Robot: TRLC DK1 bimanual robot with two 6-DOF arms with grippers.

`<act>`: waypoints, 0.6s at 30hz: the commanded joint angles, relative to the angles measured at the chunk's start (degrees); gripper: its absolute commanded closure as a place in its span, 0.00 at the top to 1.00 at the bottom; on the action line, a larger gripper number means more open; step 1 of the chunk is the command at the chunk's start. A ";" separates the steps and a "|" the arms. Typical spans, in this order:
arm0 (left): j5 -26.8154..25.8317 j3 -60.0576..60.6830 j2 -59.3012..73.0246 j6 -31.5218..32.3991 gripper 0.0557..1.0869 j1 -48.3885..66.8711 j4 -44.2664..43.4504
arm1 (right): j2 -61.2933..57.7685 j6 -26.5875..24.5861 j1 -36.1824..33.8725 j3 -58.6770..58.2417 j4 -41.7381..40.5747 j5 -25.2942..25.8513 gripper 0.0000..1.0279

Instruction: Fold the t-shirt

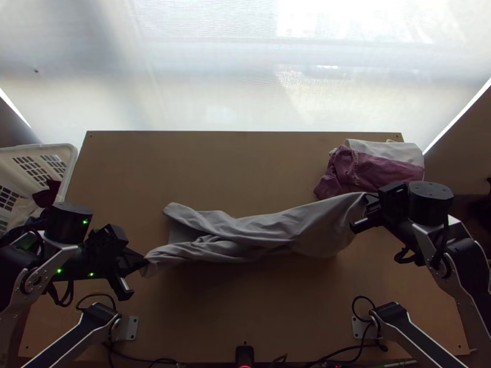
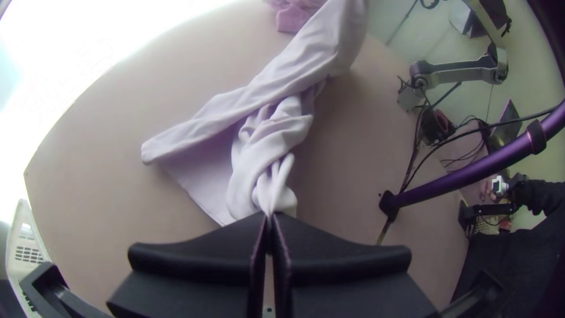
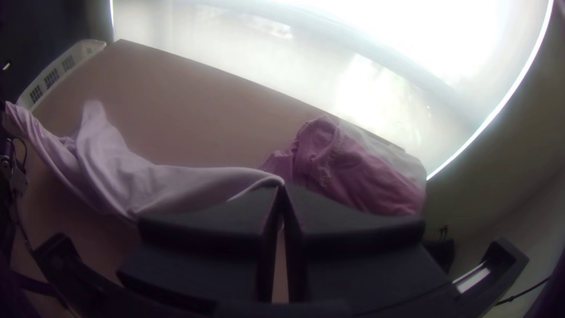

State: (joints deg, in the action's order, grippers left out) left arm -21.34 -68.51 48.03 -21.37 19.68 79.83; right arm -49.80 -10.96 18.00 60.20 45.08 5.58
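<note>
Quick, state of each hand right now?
Left hand: closed on a gathered end of the grey t-shirt.
Right hand: closed on the shirt's opposite end, near the pink and white clothes.

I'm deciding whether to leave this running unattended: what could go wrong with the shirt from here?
The grey shirt is twisted and bunched where the left gripper pinches it, so it may well go down crumpled. The right gripper holds its end just at the fingertips, so a hard pull could slip it loose. That gripper is also close to the pink and white clothes and might disturb them.
</note>
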 commanded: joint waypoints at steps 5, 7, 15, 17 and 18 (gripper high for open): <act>-1.51 5.58 -3.29 10.03 0.94 5.45 0.41 | 1.37 -0.03 1.95 -3.60 0.10 0.04 0.03; -3.18 3.82 -1.27 11.79 0.95 7.56 1.29 | 1.55 -0.11 2.13 -3.78 0.10 0.04 0.03; -2.04 -3.38 8.13 3.52 0.95 4.66 -0.99 | 1.55 -0.03 3.09 -3.60 0.01 0.04 0.03; 6.31 -2.15 10.24 -5.00 0.95 1.24 -4.77 | 1.55 0.33 3.27 -3.60 0.01 0.04 0.03; 15.19 0.48 9.98 -7.02 0.95 2.99 -11.10 | 1.55 0.68 3.53 -3.43 -0.08 0.04 0.03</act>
State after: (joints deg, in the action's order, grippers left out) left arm -22.96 -68.86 52.71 -15.62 25.28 79.02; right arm -48.36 -11.11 20.64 56.73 45.10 5.67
